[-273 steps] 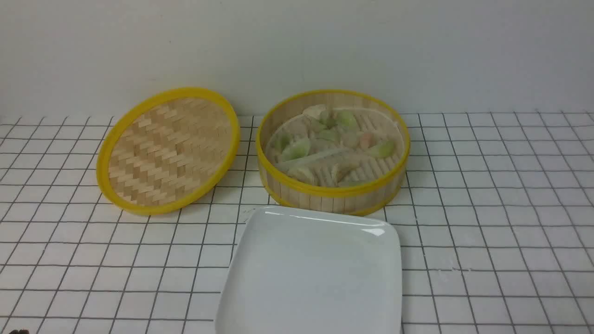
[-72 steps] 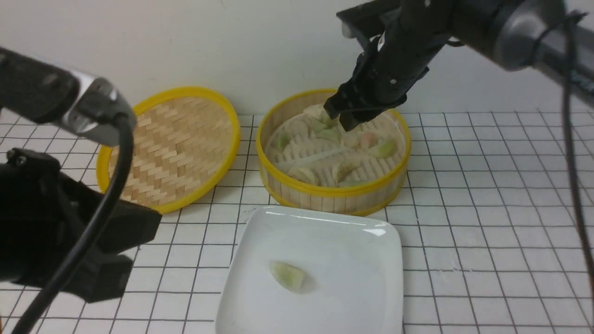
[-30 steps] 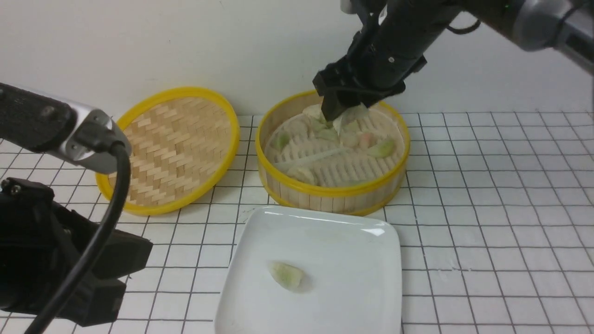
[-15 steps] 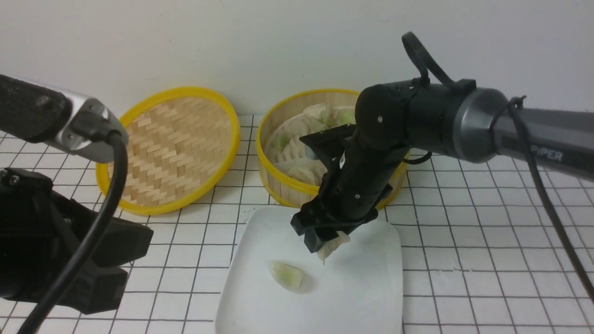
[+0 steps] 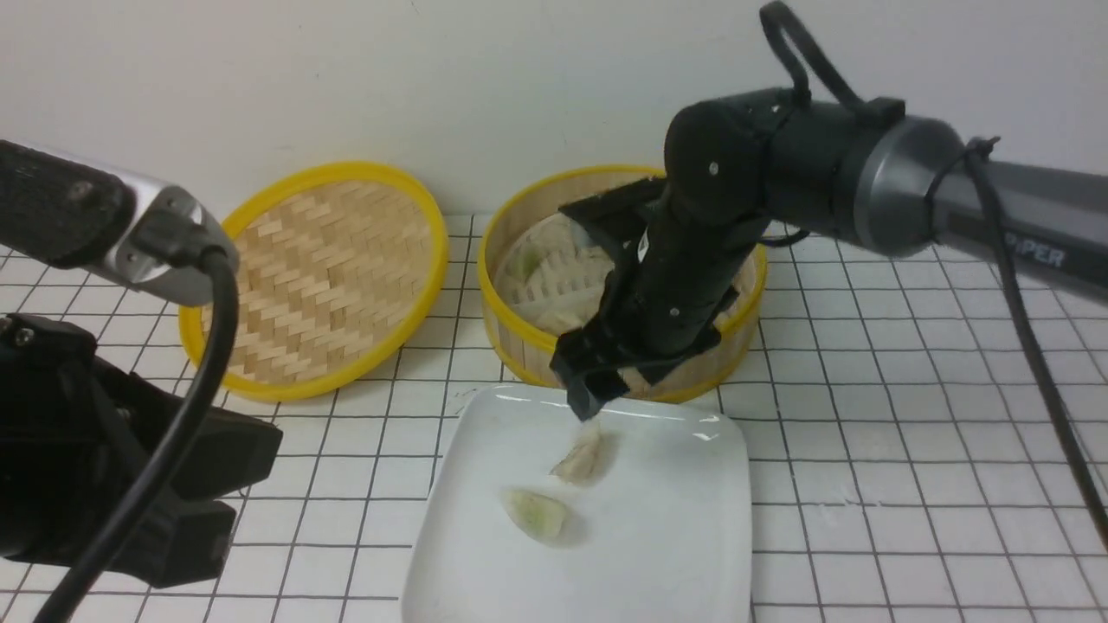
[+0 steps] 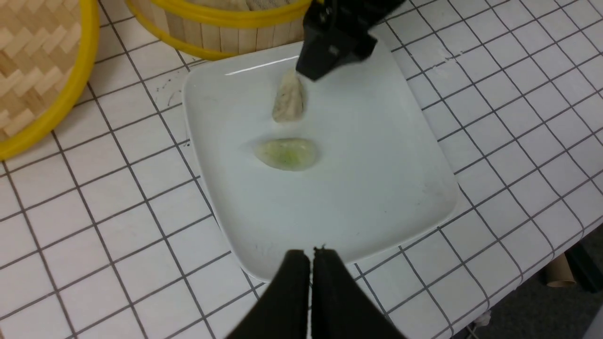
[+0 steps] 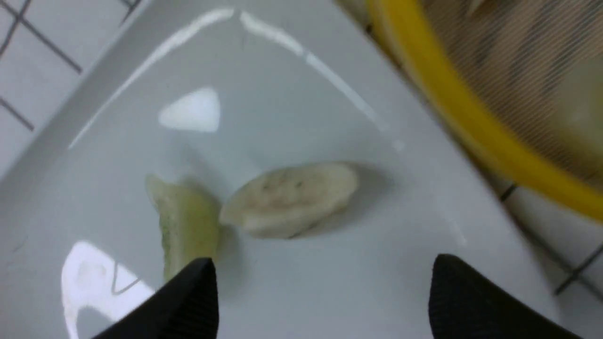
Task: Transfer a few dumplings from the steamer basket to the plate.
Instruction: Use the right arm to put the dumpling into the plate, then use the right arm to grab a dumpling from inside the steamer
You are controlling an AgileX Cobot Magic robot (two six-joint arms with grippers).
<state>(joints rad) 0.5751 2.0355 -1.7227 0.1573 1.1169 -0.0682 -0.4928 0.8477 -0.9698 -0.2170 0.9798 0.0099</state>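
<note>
Done so far: Two dumplings lie on the plate (image 5: 675, 536), a green dumpling (image 5: 537, 515) and a beige dumpling (image 5: 582, 459). That looks like a good start on "a few".
Left to do: More dumplings (image 5: 525, 260) sit in the steamer basket (image 5: 519, 346), which stands just behind the plate. One or two more trips would likely be enough.
Green dumpling: It lies flat near the middle of the plate.
Beige dumpling: It lies on the back half of the plate, just behind the green one. In the right wrist view their ends look very close, maybe touching.
Right gripper (image 5: 593, 394): It hangs low over the back part of the plate. Its fingers (image 7: 188, 296) are spread wide apart, and nothing is between them.
Dumpling and fingers: The beige dumpling rests on the plate, not in the grip. It lies below the tips and a little past them. In the front view its back end sits right at the gripper's tip. The pictures do not show whether they touch there.
Left gripper (image 6: 311, 256): It hangs to the left of the plate. Its fingers are pressed together and hold nothing.
Lid (image 5: 312, 277): It lies behind the plate and to the left, beside the basket, and takes no part in this step.
Likely next: The right gripper probably needs to lift clear and reach into the basket for another dumpling.
</note>
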